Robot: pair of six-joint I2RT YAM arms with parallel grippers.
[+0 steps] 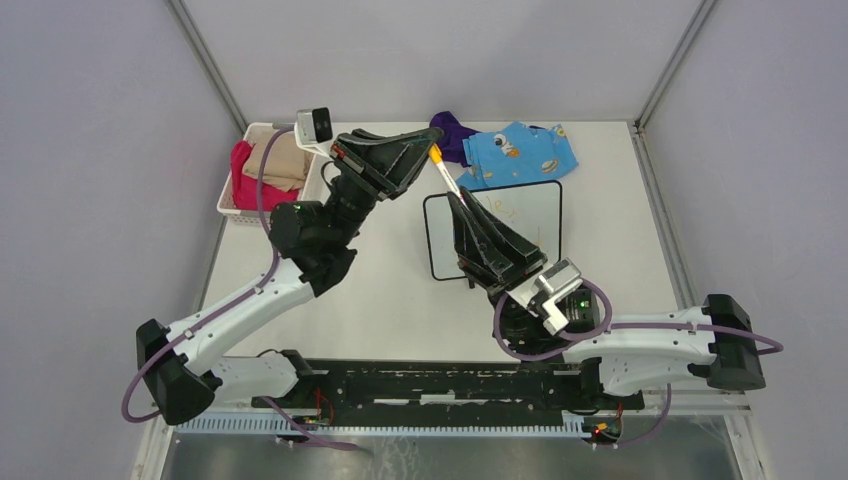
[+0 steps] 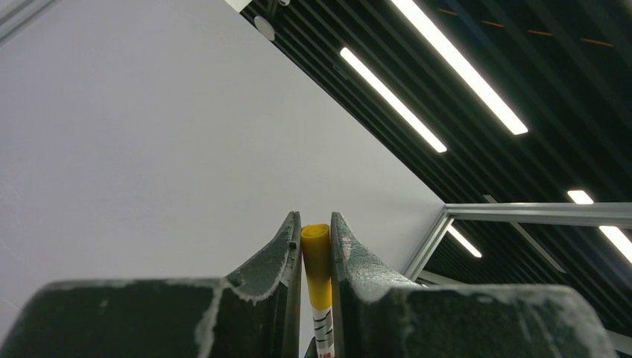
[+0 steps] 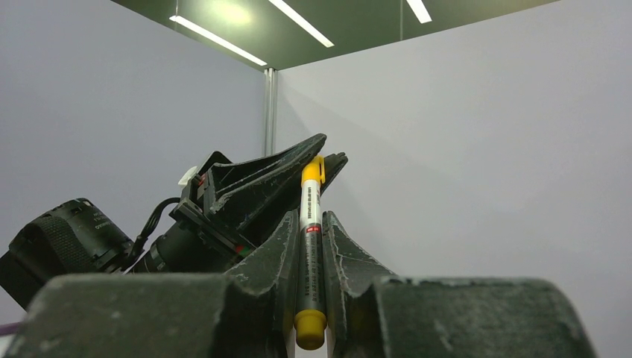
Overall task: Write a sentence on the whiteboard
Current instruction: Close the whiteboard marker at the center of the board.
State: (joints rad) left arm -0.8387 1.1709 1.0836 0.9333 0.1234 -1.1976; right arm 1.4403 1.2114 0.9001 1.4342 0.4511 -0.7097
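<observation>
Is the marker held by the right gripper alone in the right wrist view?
No, the left gripper also clamps the upper yellow end of the marker, while the right gripper grips its white barrel.

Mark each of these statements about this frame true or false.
1. Both the left gripper and the right gripper are shut on one marker. True.
2. The marker is writing on the whiteboard. False: it is held in the air, off the board.
3. The left gripper holds the marker's yellow end. True.
4. The blue patterned cloth lies in the basket. False: it lies on the table beyond the whiteboard; the basket holds red and beige cloth.
</observation>
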